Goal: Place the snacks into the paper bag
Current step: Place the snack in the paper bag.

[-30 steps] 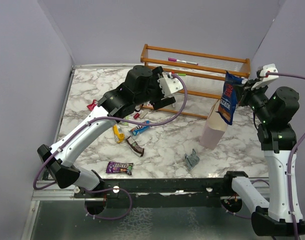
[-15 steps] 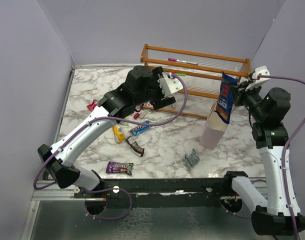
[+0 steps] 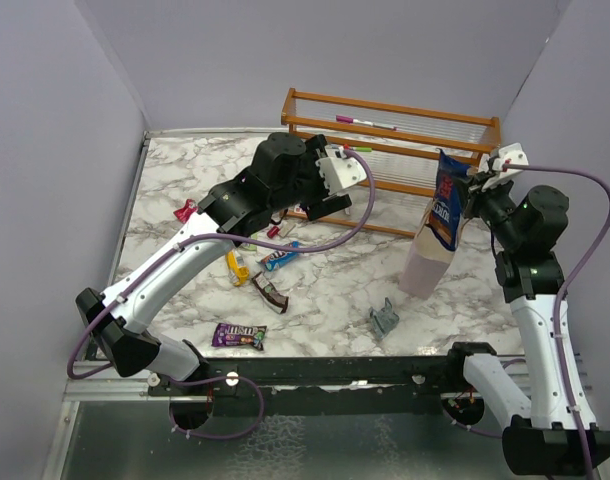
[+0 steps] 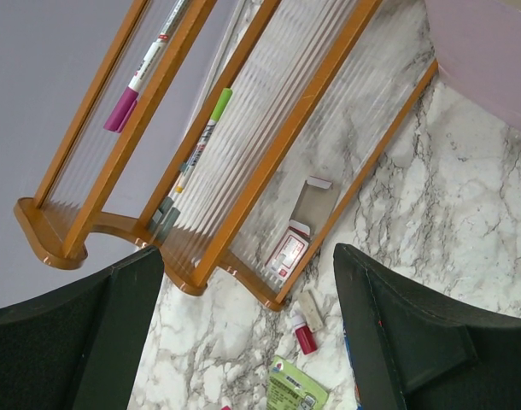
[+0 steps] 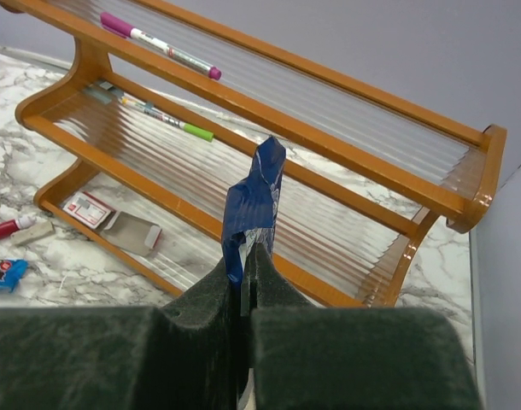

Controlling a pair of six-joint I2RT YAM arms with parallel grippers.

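Marble-look table (image 3: 335, 290), varnished wooden rack (image 3: 385, 105), ribbed clear plastic shelves (image 4: 269, 111), matt paper bag (image 3: 425, 268).

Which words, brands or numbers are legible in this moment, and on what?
No text reads clearly.
On the blue packet held by the right gripper: white lettering, blurred.
On the dark packet near the front edge: pale lettering, too small.
On the pink-capped marker on the rack: print too small.
On the red-white box: print blurred.

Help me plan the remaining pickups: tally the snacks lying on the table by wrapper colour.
red snack: 1
green snack: 1
yellow snack: 1
blue-white snack: 1
dark brown snack: 1
purple snack: 1
Total: 6
Excluded: blue packet, pinched in the right fingers.
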